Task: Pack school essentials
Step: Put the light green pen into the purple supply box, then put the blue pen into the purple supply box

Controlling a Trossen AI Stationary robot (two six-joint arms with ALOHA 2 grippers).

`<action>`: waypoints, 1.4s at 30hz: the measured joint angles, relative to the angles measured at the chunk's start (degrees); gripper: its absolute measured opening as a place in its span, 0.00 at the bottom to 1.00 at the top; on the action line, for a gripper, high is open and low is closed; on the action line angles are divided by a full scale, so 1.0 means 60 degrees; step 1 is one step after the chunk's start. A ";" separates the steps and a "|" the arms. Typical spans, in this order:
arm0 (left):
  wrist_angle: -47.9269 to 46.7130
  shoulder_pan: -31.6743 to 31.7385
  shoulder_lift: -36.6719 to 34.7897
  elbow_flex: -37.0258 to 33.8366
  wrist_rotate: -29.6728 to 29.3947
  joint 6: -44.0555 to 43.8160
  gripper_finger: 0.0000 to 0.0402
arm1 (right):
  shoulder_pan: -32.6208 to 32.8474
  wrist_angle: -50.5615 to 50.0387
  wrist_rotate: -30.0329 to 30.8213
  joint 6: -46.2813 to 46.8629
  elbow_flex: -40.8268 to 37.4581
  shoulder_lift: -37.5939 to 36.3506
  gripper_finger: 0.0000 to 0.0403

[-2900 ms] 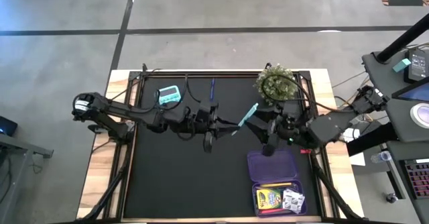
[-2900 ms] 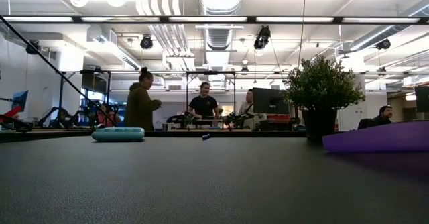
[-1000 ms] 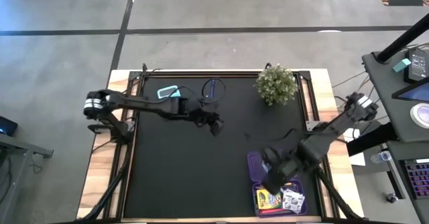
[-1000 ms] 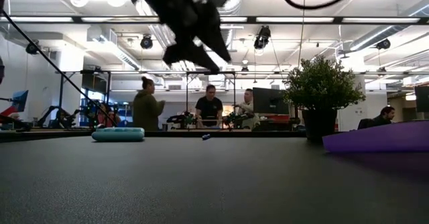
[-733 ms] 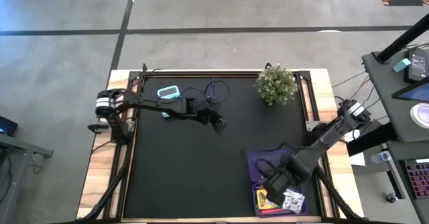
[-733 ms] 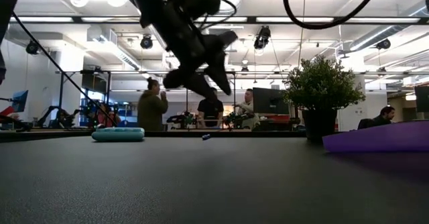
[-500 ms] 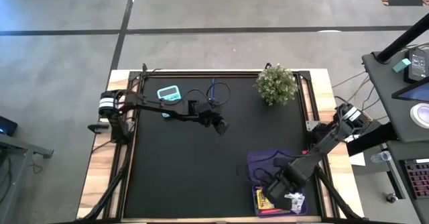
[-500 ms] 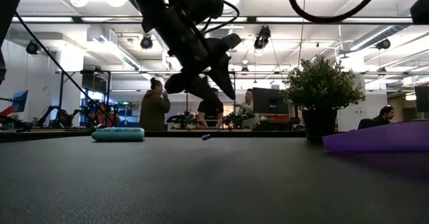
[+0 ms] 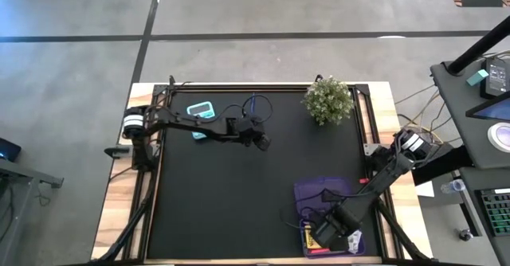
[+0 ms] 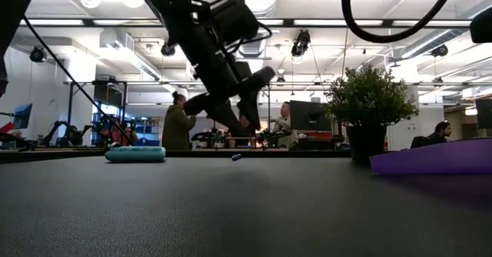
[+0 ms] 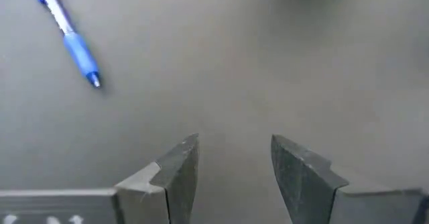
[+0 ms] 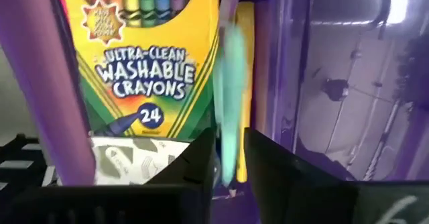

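My right gripper [image 9: 325,234] is low over the near end of the open purple case [image 9: 307,194]. It is shut on a teal-green pen [image 12: 231,83]. In the case lie the yellow-green crayon box [image 12: 144,63], a yellow pen [image 12: 245,56] and the white-and-red packet [image 9: 351,238]. My left gripper [image 9: 263,142] is open and empty above the black mat [image 11: 234,143]. It hangs in the air in the low view [image 10: 240,122]. A blue pen [image 11: 67,37] lies flat on the mat beyond it, near the far edge [image 9: 253,103]. My right gripper has the teal-green pen's near end [image 12: 229,167] between its two fingers. The fingers come from above, pointing down into the case. The pen runs on ahead of the fingers, between the crayon box and the yellow pen. I cannot tell whether it rests on the case floor.
A teal flat object [image 9: 200,111] lies at the far left of the mat [image 10: 134,154]. A potted plant [image 9: 327,99] stands at the far right. Cables loop over the mat's far middle. People stand in the room behind the table.
My right gripper has gone toward the table's near edge with the pen, from the case's far end to over its near end. My left gripper has come down and shifted slightly toward the far edge, tipping so that its fingers point more downward.
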 joint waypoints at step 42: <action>0.0293 0.2111 0.2205 0.0773 -0.0877 0.0190 0.13 | -0.0066 0.0129 0.1697 0.1281 0.0798 -0.0849 0.37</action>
